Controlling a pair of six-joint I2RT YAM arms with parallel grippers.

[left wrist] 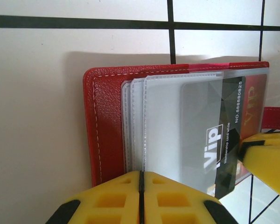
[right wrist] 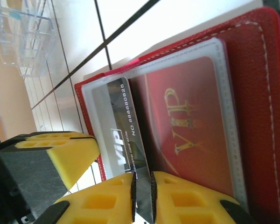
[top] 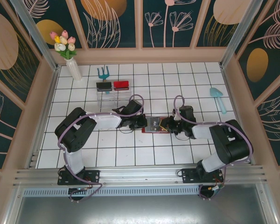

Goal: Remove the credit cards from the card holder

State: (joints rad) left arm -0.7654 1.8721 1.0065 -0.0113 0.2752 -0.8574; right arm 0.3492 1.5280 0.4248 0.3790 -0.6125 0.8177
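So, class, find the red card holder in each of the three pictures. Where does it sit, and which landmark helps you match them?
Top external: card holder in the middle of the picture.
Left wrist: card holder across the centre, red cover on the left.
Right wrist: card holder from the centre to the right edge.
Landmark: the grey VIP card, seen in both wrist views.

One red card holder [top: 155, 125] lies on the table [top: 144, 156]. Two cards show in it: one grey card [right wrist: 123, 135] and one red card [right wrist: 191, 121]. There are two small trays, one black tray [top: 103, 86] and one red tray [top: 121, 85], and one clear stand [top: 113, 98]. There is one vase [top: 74, 69] of tulips, one garden fork [top: 103, 73] and one trowel [top: 217, 97]. Two grippers are present: the left gripper [top: 143, 122] and the right gripper [top: 166, 125].
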